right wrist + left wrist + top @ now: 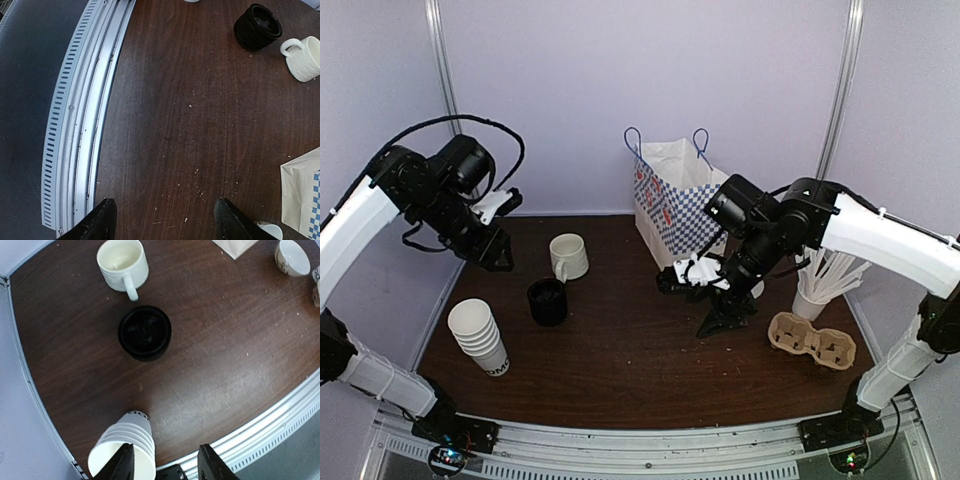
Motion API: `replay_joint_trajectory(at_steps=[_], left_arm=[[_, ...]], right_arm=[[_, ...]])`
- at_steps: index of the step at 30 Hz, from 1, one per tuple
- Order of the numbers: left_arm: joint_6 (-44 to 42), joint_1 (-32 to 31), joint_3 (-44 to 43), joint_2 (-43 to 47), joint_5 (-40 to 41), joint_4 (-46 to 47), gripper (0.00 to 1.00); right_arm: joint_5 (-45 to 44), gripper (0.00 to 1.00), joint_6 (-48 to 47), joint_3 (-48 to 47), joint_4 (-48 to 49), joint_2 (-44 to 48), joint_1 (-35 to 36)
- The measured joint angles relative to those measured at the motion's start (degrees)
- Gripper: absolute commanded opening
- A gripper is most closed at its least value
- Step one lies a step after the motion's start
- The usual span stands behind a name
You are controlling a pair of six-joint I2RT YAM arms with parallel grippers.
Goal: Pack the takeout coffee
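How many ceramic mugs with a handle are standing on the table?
1. The cream mug stands upright left of centre, just beyond the stack of black lids, handle toward the arms. Another one could be hidden behind the paper bag.

- The stack of white paper cups [478, 336] is several tapered cups nested together. It appears to stand upright with the open mouth up, and black lettering shows near the base. It sits to the left of the cream mug [568, 256] and well nearer the table's front edge.
- The stack of black lids [547, 301] is round, with ribbed sides. It rests flat just in front of the mug, between the mug and the cups.
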State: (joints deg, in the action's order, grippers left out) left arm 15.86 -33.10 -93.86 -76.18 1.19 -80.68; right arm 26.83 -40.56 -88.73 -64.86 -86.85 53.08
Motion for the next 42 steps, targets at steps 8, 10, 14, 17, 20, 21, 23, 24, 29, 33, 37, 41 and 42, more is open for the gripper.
replay_joint_trajectory(at_steps=[8, 10, 14, 17, 20, 21, 23, 24, 29, 33, 37, 41, 42], left_arm=[[10.1, -6.9, 2.3, 1.3, 2.7, -10.2, 0.47], [12.0, -6.9, 4.7, 2.6, 3.5, -11.2, 0.47], [14.3, -6.9, 10.3, 3.3, 4.2, -12.8, 0.5], [15.0, -6.9, 13.0, 1.8, 5.0, -12.9, 0.5], [15.3, -6.9, 14.7, 0.5, 5.8, -12.4, 0.47], [15.3, -6.9, 15.1, 0.2, 6.0, -12.3, 0.44], [15.3, -6.9, 15.6, -0.2, 6.6, -12.2, 0.39], [15.3, -6.9, 15.9, -0.5, 6.9, -12.2, 0.33], [14.9, -6.6, 16.7, -2.1, 8.0, -12.1, 0.27], [14.6, -6.0, 16.7, -2.2, 8.5, -11.9, 0.23], [14.1, -5.6, 17.4, -2.2, 8.4, -11.6, 0.19], [13.4, -5.2, 18.1, -2.3, 8.0, -10.8, 0.1], [13.2, -5.1, 18.1, -2.4, 7.9, -10.8, 0.08]], right_arm=[[0.3, 0.66, -0.2, 1.4, 0.3, -2.4, 0.6], [0.3, 0.65, -0.2, 1.4, 0.5, -2.6, 0.6], [0.6, 0.65, -0.2, 1.9, 0.9, -3.2, 0.6], [1.1, 0.64, 0.0, 2.2, 1.3, -3.6, 0.6], [1.4, 0.64, 0.0, 2.6, 1.4, -3.7, 0.6], [1.4, 0.64, 0.0, 2.7, 1.5, -3.7, 0.6], [1.4, 0.62, 0.0, 2.9, 1.6, -3.7, 0.6], [1.4, 0.62, 0.1, 3.0, 1.7, -3.7, 0.6], [1.4, 0.61, 0.1, 3.1, 1.7, -3.9, 0.6], [1.4, 0.6, 0.2, 3.1, 1.7, -4.1, 0.6], [1.4, 0.6, 0.2, 3.1, 1.7, -4.7, 0.6], [1.4, 0.6, 0.2, 3.1, 1.7, -4.9, 0.6], [1.4, 0.6, 0.2, 3.1, 1.7, -4.9, 0.6]])
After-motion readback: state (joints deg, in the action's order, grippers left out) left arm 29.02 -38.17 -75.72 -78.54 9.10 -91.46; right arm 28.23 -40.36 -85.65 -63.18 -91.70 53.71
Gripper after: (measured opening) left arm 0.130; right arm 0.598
